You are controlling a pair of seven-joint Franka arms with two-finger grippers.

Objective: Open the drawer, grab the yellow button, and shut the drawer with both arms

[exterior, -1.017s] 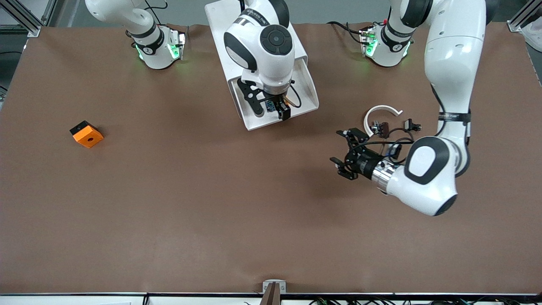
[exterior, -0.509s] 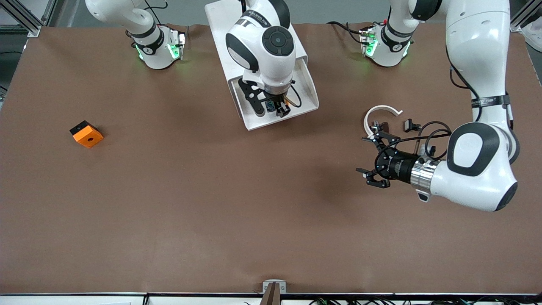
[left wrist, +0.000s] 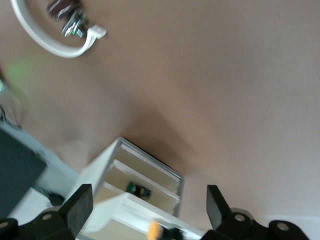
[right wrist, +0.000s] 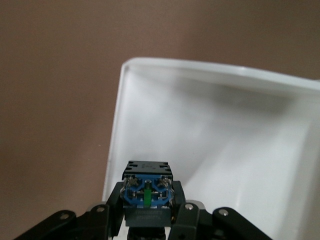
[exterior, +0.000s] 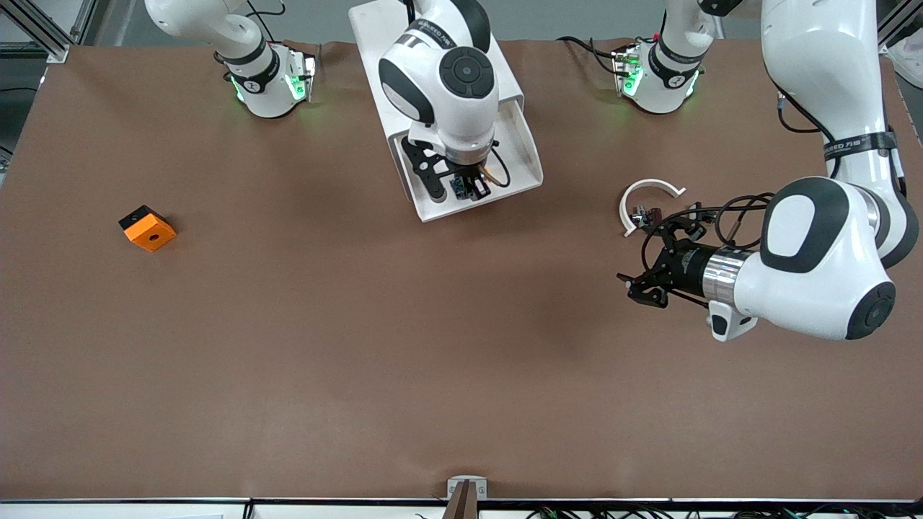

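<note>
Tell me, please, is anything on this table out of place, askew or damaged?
Nothing looks damaged or spilled. The cabinet stands askew to the table edge, its drawer pulled open. The right tool, over the drawer, is shut on the button. The left tool hangs open beside the white curved strip.

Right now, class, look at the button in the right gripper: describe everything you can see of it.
The button is a tiny part with a blue and black plastic-looking body, metal contacts and a green spot in the middle. It is clamped between the fingers of the right gripper, held over the open drawer, a white tray. In the left wrist view its orange-yellow cap shows.
</note>
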